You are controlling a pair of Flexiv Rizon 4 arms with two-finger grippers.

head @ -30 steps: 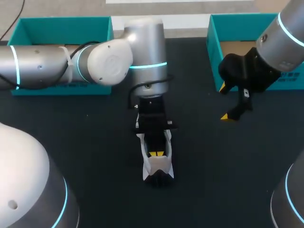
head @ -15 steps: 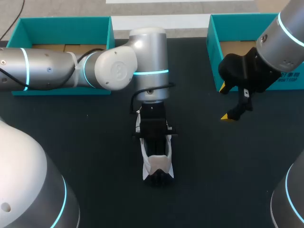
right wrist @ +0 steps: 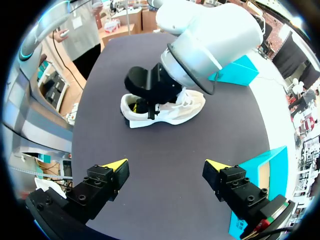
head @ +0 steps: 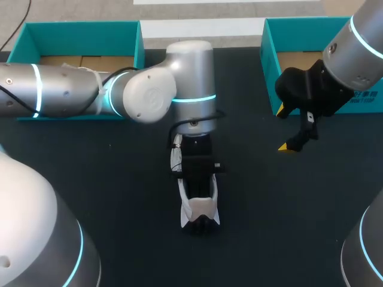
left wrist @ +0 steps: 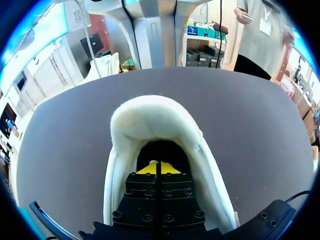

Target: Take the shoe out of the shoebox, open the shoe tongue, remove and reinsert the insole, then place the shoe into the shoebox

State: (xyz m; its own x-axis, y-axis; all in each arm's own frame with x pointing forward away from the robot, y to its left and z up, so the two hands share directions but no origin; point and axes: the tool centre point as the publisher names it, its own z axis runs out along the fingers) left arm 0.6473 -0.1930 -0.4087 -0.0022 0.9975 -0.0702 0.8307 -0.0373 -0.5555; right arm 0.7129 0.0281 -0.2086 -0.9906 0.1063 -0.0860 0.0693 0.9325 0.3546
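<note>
Shoe, a white-and-cream low-top sneaker (head: 199, 206), sits sole-down at the centre of the dark table (head: 90, 191). It is outside both teal cardboard shoebox trays, one at 10 o'clock (head: 78, 27) and one at 2 o'clock (head: 269, 54). In the head view the heel points to 6 o'clock and the laces to 12.

The left arm (head: 149, 95) comes across from 9 o'clock and stands over the shoe, with its jaws sunk through the collar into the dark interior. Judgement: this fits the insole step, since going in from above at the heel opening gives access to the footbed.

State of left jaws: closed. The yellow fingertips (left wrist: 150, 169) are pressed together with only a hairline between them, and the padded heel collar is just ahead. No insole shows, so I cannot tell whether a thin insole edge is pinched there.

The right arm (head: 353, 54) hangs at 3 o'clock, well apart from the shoe and near the 2 o'clock tray. It is probably parked there to keep clear of the left arm.

State of right jaws: wide open. The yellow fingertips (right wrist: 116, 165) are far apart, holding and touching nothing, over bare table.
</note>
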